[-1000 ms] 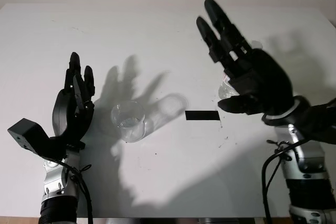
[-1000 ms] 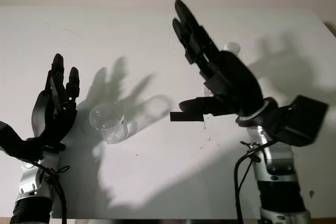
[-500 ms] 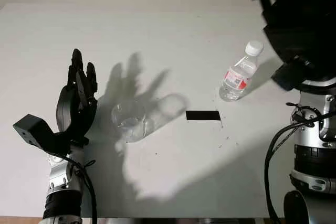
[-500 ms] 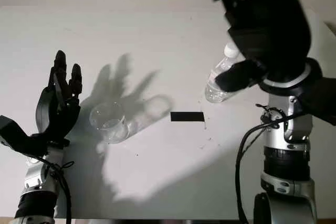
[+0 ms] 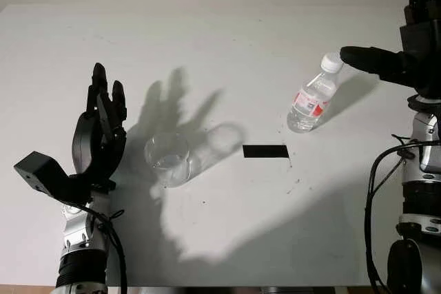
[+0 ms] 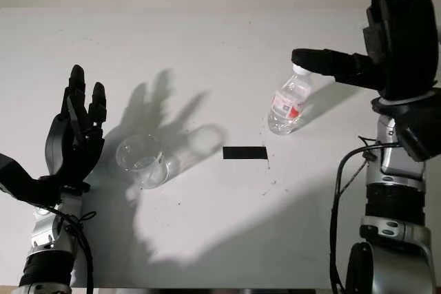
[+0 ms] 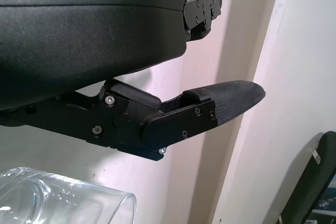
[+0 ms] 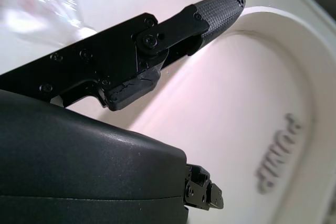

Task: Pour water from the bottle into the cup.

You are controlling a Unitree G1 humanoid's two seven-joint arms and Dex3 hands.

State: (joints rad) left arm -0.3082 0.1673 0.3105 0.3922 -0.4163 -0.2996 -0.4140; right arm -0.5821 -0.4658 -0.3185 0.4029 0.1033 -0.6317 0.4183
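One water bottle [image 5: 313, 101] stands upright on the white surface [image 5: 220, 46], toward my right side, white cap on, red-and-white label around its middle. It is clear plastic; I cannot tell how full it is. Nothing is touching it.

My right hand [image 6: 386, 53] is raised beside and above the bottle, holding nothing. One of its fingers [image 6: 331, 63] reaches level toward the cap and ends just beside it; from these views I cannot confirm contact, and I judge there is none. The fingers are extended, not curled round anything.

One clear cup [image 5: 167, 158] stands upright on the surface toward my left, well apart from the bottle. It appears to hold little or nothing. Between the two lies one small black rectangular strip [image 5: 265, 151], flat on the surface, touching neither.

My left hand [image 5: 102, 135] is upright just beside the cup on its outer side, holding nothing, fingers extended upward. The left wrist view shows the cup's rim [image 7: 68, 203] close under one of my fingers [image 7: 226, 100], not gripped.

Step in hand, by my judgement: the reach for the bottle. No grasp made, cap not yet removed, no pouring begun.

Next move calls for lowering my right hand so the fingers close round the bottle's body below the shoulder. The cap must come off before any pour. The thin plastic may well buckle under a hard squeeze, and the bottle could tip if nudged at the cap.

Count: bottle, one; cup, one; black strip, one; hands, two.
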